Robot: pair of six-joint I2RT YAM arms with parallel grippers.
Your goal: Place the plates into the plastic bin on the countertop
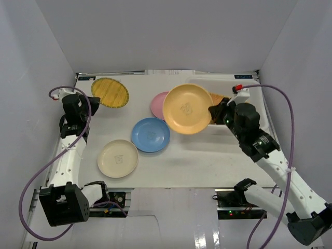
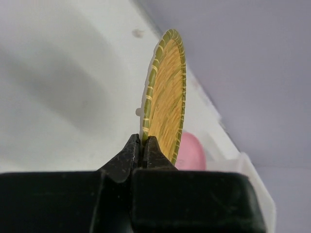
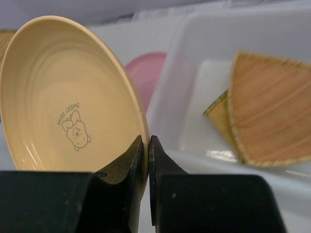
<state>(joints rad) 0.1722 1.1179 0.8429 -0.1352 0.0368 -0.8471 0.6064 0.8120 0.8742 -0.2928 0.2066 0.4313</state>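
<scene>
The orange-yellow plate is clamped at its rim by the right pincer, beside the plastic bin (woven plates inside). The round woven plate is clamped edgewise by the left pincer.

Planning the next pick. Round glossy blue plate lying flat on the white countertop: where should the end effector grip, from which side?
The round glossy blue plate lies flat and shallow, so only its rim offers a bite. Probably pinch the near-right rim, approaching from that side: the round cream plate crowds the near-left, the round pink plate the far edge.
</scene>
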